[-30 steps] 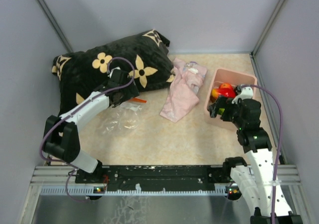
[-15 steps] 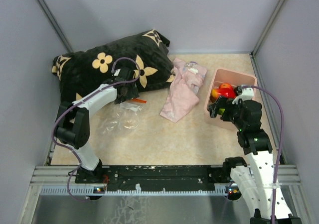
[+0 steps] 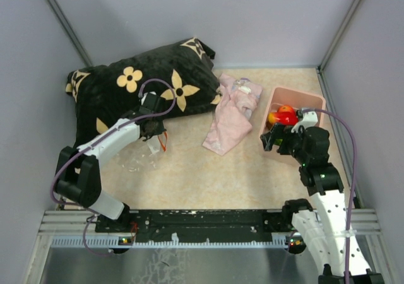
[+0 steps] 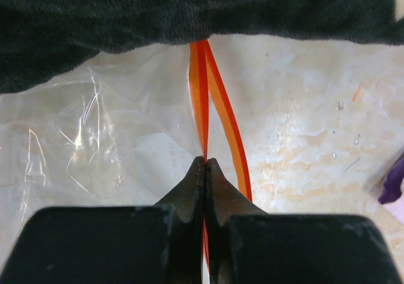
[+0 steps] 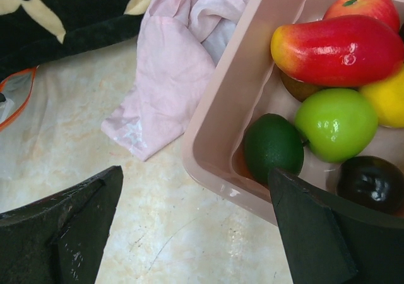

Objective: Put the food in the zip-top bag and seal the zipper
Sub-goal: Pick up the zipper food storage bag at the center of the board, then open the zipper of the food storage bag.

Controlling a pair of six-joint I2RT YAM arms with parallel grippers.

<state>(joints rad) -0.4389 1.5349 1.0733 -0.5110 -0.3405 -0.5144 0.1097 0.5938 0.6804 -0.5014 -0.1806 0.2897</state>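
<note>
The zip-top bag (image 3: pixel 134 162) lies crumpled on the table in front of the pillow. In the left wrist view its clear plastic (image 4: pixel 95 139) spreads to the left. My left gripper (image 4: pixel 205 163) is shut on one lip of the orange-red zipper (image 4: pixel 201 101); the other lip bows out to the right, so the mouth gapes a little. From above, the left gripper (image 3: pixel 154 134) holds that strip raised. The food (image 3: pixel 282 115) sits in the pink bin (image 5: pixel 211 117): a red-and-yellow fruit (image 5: pixel 344 49), a lime green one (image 5: pixel 336 123), a dark brown one (image 5: pixel 372 183). My right gripper (image 5: pixel 194 173) hangs open over the bin's near left corner.
A black pillow with cream flowers (image 3: pixel 139 85) lies directly behind the bag and fills the back left. A pale pink cloth (image 3: pixel 230 113) is heaped between the bag and the bin (image 3: pixel 315 98). Grey walls close in the table on three sides.
My left gripper has shut on the zipper strip and drawn back from the pillow, pulling the bag's mouth toward me. The right arm has barely moved.
</note>
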